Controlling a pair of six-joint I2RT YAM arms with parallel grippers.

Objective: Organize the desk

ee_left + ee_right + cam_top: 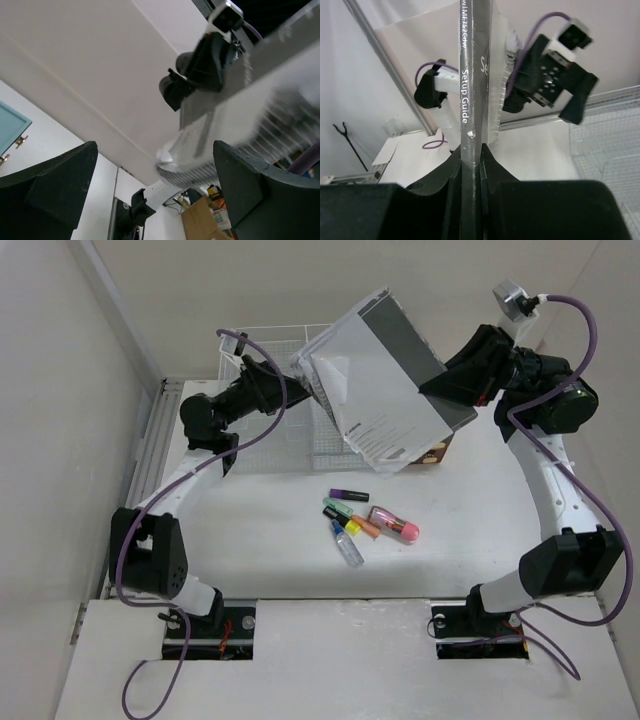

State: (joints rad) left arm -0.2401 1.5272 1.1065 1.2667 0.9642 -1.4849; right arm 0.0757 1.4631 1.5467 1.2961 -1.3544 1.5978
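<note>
My right gripper (442, 390) is shut on the grey spine of a "Setup Guide" book (390, 380) and holds it tilted in the air over the back of the white desk (480, 510). In the right wrist view the jaws (471, 160) clamp the spine (470, 75), with a white spiral-bound edge beside it. My left gripper (297, 380) is open at the book's left corner. In the left wrist view (155, 167) that corner (170, 160) sits ahead between the wide-apart fingers; I cannot tell whether it touches them.
A white wire basket (262, 410) stands at the back under the book and my left gripper. A brown box (436, 453) peeks out below the book's right edge. Several markers and highlighters (362, 520) lie loose mid-desk. A wall rail (150, 440) runs along the left.
</note>
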